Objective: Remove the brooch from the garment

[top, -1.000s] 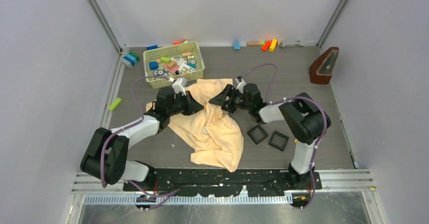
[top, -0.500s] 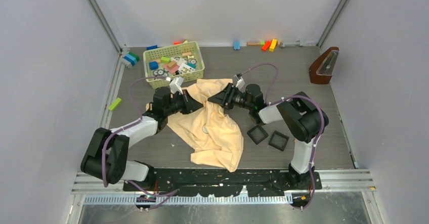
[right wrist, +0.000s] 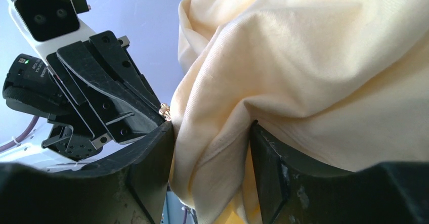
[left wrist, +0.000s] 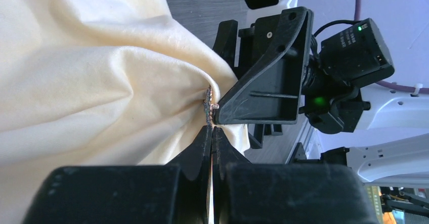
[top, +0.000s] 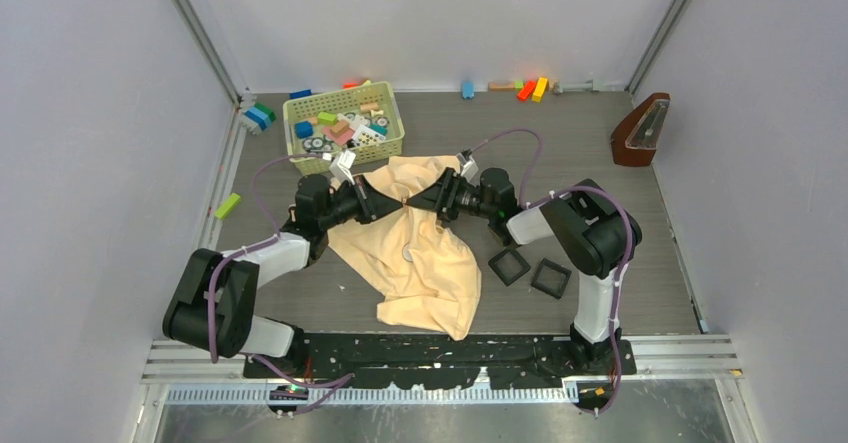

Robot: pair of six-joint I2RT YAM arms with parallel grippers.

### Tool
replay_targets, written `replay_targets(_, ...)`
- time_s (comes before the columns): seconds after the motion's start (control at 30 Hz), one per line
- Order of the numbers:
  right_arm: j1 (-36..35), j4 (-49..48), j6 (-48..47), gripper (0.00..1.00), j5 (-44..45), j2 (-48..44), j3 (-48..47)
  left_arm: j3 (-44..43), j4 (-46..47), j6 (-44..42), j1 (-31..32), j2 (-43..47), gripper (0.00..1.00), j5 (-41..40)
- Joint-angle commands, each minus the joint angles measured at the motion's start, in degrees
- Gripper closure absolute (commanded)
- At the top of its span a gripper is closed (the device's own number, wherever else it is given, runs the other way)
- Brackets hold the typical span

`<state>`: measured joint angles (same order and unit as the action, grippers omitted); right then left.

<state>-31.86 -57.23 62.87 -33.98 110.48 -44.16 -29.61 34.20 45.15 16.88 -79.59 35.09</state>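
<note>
The pale yellow garment lies crumpled mid-table, its upper part lifted between both grippers. The brooch, a tiny silvery glint, sits on a puckered fold right at my left gripper's shut tips, which pinch it. It also shows in the right wrist view as the brooch at those black tips. My right gripper faces the left one, its jaws pressed on a thick bunch of garment filling the gap. From above, the left gripper and right gripper nearly touch.
A flat grey disc rests on the cloth. Two black square trays lie to the right. A green basket of blocks stands behind, a metronome at far right, and loose blocks along the back wall.
The right gripper has moved left until it meets the left gripper's tips, its jaws narrowing on the cloth. The left gripper has risen slightly, drawing the fold up.
</note>
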Motion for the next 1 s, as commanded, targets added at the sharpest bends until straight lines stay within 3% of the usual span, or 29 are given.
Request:
replay_targets(0.0,-0.8,-4.6,-0.5,0.41,-1.8,0.2,-1.8,0.1,7.2,2.1,-0.4,-0.9,1.0,2.9)
replay_targets(0.17,-0.8,-9.1,1.0,0.54,-2.6,0.2,-0.9,0.1,7.8,2.3,-0.5,-1.3,1.0,3.2)
replay_targets(0.4,-0.8,-16.9,3.6,0.43,-3.2,0.2,0.6,0.1,7.5,2.3,-0.8,-1.6,1.0,3.0)
replay_targets(0.73,-0.7,-21.7,5.6,0.61,-3.7,0.3,1.3,0.3,7.6,2.7,-1.2,-2.1,1.0,2.7)
replay_targets(0.97,-0.5,-21.7,5.9,0.56,-3.2,0.3,1.4,0.6,7.6,1.7,-1.2,-1.4,1.0,2.8)
